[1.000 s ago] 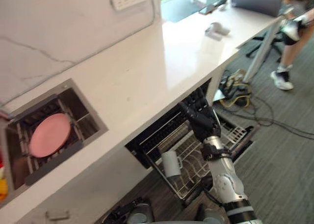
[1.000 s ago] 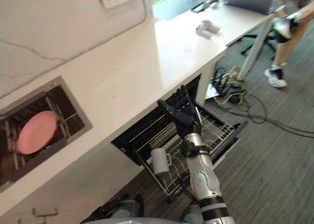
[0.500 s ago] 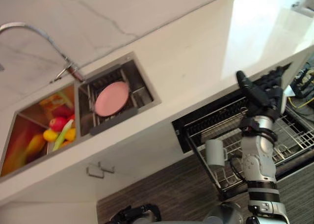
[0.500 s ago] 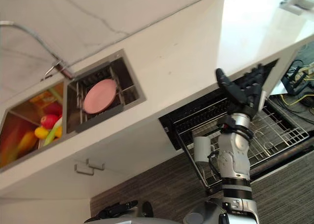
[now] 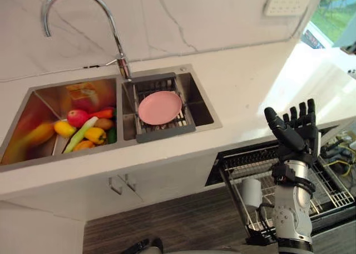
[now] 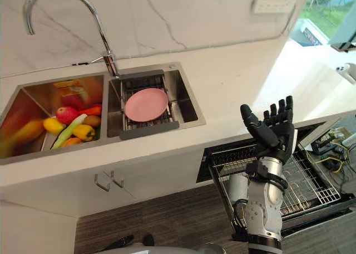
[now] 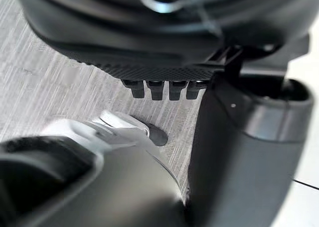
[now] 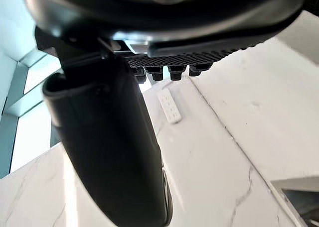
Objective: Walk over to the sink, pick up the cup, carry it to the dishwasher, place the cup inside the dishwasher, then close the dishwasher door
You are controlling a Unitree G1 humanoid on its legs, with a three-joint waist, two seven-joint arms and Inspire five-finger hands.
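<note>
Right hand (image 5: 295, 132): raised, fingers straight, empty; cup (image 5: 251, 193) at its 7 o'clock, in dishwasher rack (image 5: 334, 190); left hand (image 7: 149, 48): fingers straight

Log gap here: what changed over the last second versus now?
The camera swung left, toward the steel sink. The right hand stays open and raised above the pulled-out dishwasher rack, holding nothing. The white cup remains in that rack, the round pink plate in the sink.
</note>
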